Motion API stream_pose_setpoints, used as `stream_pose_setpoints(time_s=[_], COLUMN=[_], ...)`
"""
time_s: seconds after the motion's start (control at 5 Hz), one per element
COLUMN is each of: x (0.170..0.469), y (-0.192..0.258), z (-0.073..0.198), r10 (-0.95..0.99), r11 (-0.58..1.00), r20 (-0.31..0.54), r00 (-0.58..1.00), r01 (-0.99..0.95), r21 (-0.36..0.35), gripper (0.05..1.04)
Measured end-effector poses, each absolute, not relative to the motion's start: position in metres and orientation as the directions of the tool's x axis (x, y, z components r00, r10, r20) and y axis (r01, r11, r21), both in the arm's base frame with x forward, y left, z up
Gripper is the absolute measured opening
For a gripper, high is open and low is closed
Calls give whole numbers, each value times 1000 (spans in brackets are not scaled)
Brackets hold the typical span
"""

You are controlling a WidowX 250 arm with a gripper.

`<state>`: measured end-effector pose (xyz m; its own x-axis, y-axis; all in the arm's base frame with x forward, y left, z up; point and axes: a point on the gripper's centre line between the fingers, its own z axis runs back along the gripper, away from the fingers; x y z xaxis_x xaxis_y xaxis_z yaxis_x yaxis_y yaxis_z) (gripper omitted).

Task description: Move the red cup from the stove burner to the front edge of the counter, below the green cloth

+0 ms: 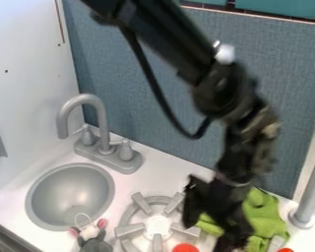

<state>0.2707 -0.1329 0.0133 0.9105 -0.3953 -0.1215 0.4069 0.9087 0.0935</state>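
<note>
Over the right part of the counter hangs the black gripper (210,233), its fingers spread apart with nothing seen held between them. Behind and to the right of it lies a crumpled green cloth (267,216), partly hidden by the gripper; whether they touch I cannot tell. The grey stove burner (130,230) is just left of the gripper. A round red-orange thing (185,248) shows at the bottom edge by the burner. Left of the burner sits a grey plush mouse (94,242) with pink ears, cut off by the bottom edge.
A round grey sink (69,197) is at the left, with a grey faucet (101,125) behind it. A grey post (311,192) stands at the right edge, near another small red-orange thing (286,250). A blue-grey wall panel (160,103) rises behind the counter.
</note>
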Motion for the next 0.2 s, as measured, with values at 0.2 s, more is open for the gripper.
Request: stream_pose_setpoints(time_s=[0.2], x=[269], y=[-154], z=[35], r10=[-422], r11=[896], r20=[-138], r00=[896], r01=[435], r21=[88], gripper=[1001])
